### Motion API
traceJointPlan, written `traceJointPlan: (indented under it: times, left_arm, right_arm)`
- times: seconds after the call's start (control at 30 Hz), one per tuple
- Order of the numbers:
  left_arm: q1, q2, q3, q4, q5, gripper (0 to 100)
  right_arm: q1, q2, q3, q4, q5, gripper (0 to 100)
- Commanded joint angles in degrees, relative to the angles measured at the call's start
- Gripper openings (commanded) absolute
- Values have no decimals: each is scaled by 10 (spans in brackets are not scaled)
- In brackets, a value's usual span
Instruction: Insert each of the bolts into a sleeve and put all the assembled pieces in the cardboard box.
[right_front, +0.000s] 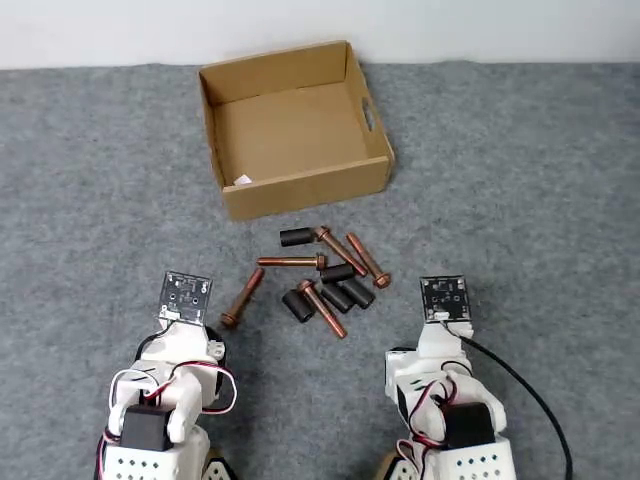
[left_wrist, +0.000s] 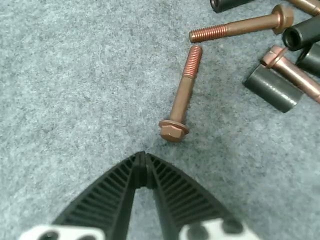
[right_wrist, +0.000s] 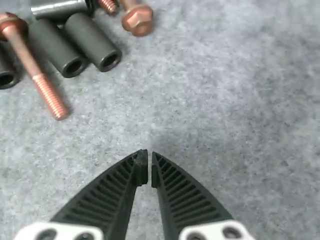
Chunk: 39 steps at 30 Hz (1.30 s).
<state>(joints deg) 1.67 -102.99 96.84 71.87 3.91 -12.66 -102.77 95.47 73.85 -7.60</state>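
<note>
Several copper bolts and black sleeves lie loose in a cluster in front of the empty cardboard box. One bolt lies apart at the cluster's left. In the left wrist view, that bolt has its hex head just ahead of my left gripper, which is shut and empty on the carpet. My right gripper is also shut and empty. It sits short of two side-by-side sleeves and a bolt.
The left arm and right arm stand near the table's front edge, either side of the cluster. Grey carpet covers the table. The box has a hand slot in its right wall.
</note>
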Motion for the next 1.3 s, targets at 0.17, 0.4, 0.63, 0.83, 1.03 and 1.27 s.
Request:
traceJointPlan:
  times: [0.17,0.4,0.63,0.83,1.03,1.27]
  left_arm:
    - [-1,-4,-3,-11,5,6]
    - [-1,-4,-3,-11,5,6]
    - [-1,-4,-3,-11,5,6]
    - [-1,-4,-3,-11,5,6]
    - [-1,-4,-3,-11,5,6]
    - [-1,-4,-3,-11,5,6]
  right_arm:
    - [29,-2,-65,-38,25,12]
    - [31,5,-182,-58,63,106]
    - [29,73,-280,-59,115,60]
    - [28,298,-414,-55,122,20]
    - [2,545,-501,-79,164,17]
    - [-8,778,-598,-86,282,17]
